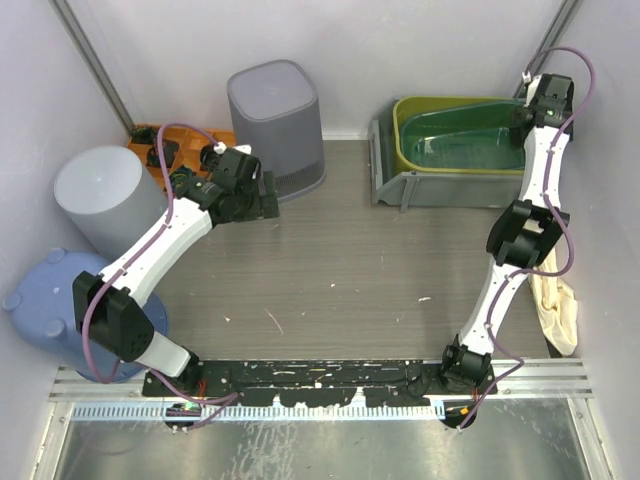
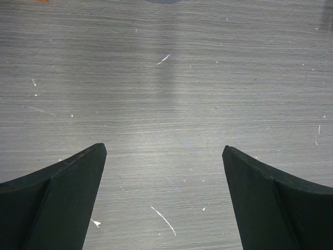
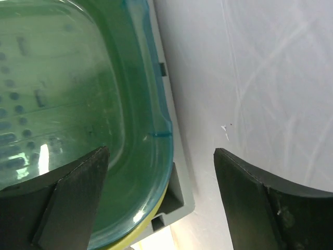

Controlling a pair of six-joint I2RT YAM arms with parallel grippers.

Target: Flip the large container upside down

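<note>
Large container (image 1: 275, 118) at far edge reads as still open side up; left gripper (image 2: 164, 147) wide, empty, just beside the dark grey bin; right gripper (image 3: 161, 150) wide over green tub (image 3: 62, 94); you still need to grip its rim with right and turn it over.

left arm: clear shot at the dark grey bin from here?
Probably yes. The left end effector hangs open right beside the dark grey bin, with only bare table between them. The right arm is far off, over the green tub.
</note>
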